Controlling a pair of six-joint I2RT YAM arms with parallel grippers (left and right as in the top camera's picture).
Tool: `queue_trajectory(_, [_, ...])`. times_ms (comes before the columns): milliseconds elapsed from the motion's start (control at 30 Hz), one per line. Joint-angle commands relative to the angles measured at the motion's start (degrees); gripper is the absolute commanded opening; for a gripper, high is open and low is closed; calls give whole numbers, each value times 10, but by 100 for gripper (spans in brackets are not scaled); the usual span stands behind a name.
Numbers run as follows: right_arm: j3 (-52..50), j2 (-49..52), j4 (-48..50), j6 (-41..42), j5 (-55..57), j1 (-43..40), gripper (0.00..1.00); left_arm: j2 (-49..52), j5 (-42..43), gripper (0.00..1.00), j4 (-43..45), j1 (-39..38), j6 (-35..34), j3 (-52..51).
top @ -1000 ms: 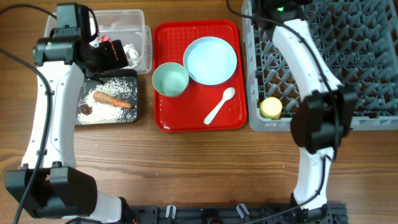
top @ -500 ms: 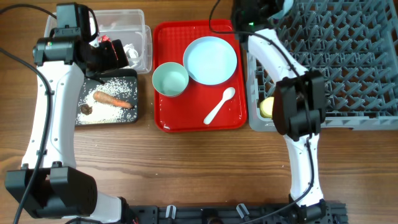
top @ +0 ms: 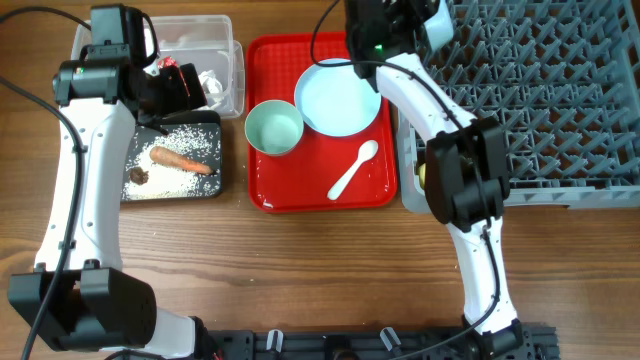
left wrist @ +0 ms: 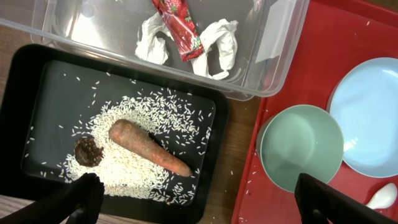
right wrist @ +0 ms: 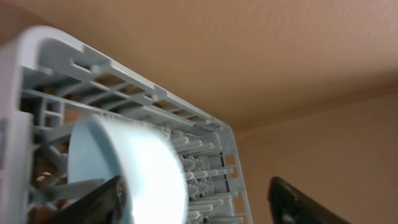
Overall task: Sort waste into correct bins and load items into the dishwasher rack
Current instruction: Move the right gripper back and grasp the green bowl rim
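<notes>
From overhead, the tabletop (top: 300,270) is bare wood along its near side, well apart from both pincers. The left pincer (top: 188,88) hangs over the seam where the clear tub (top: 232,60) meets the black tray (top: 170,196). Just to its right lies the red tray (top: 290,185). On it the green bowl (top: 274,128) is nearest, then the blue plate (top: 340,95) and the white spoon (top: 352,170). The right arm (top: 450,130) crosses the edge where the red tray meets the grey rack (top: 560,110). The right pincer (top: 408,18) is at the rack's far left corner, just beside a blue bowl (top: 438,20). A yellow cup (top: 424,173) shows partly behind that arm, in the rack's near left corner.

In the left wrist view, the left pincer's fingers (left wrist: 81,199) stand wide apart at the bottom edge with nothing between them. Below it the black tray holds rice (left wrist: 143,171), a sausage-shaped piece (left wrist: 149,149) and a dark lump (left wrist: 88,151). Beyond, the tub holds a red wrapper (left wrist: 180,28) and crumpled paper (left wrist: 217,46). The green bowl and plate sit to the right.

In the right wrist view, a plain tan surface fills the room beyond the rack's edge. The blue bowl stands on edge among the pegs, close against the left finger; I cannot tell whether they touch. The right pincer is spread wide and grips nothing.
</notes>
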Motion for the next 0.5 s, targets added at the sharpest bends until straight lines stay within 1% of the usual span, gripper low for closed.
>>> queue_trajectory(0, [4, 12, 1, 27, 0, 25, 100, -14, -5, 100, 0, 3, 1, 9])
queue_trajectory(100, [5, 7, -17, 52, -37, 50, 100, -14, -5, 100, 0, 3, 1, 9])
queue_trajectory(167, [9, -21, -125, 137, -129, 67, 100, -14, -5, 100, 0, 3, 1, 9])
queue_trajectory(200, [19, -43, -216, 209, -247, 71, 100, -14, -5, 100, 0, 3, 1, 9])
queue_trajectory(233, [30, -67, -301, 260, -382, 72, 100, -14, -5, 100, 0, 3, 1, 9])
queue_trajectory(267, [36, -91, -366, 306, -542, 70, 100, -14, -5, 100, 0, 3, 1, 9])
queue_trajectory(333, [36, -128, -433, 380, -785, 67, 100, -14, -5, 100, 0, 3, 1, 9])
queue_trajectory(400, [36, -133, -448, 442, -875, 67, 99, -14, -5, 100, 0, 3, 1, 9])
queue_trajectory(433, [31, -133, -454, 480, -883, 67, 89, -14, -5, 100, 0, 3, 1, 9])
queue_trajectory(467, [22, -133, -461, 522, -877, 69, 81, -14, -5, 100, 0, 3, 1, 9])
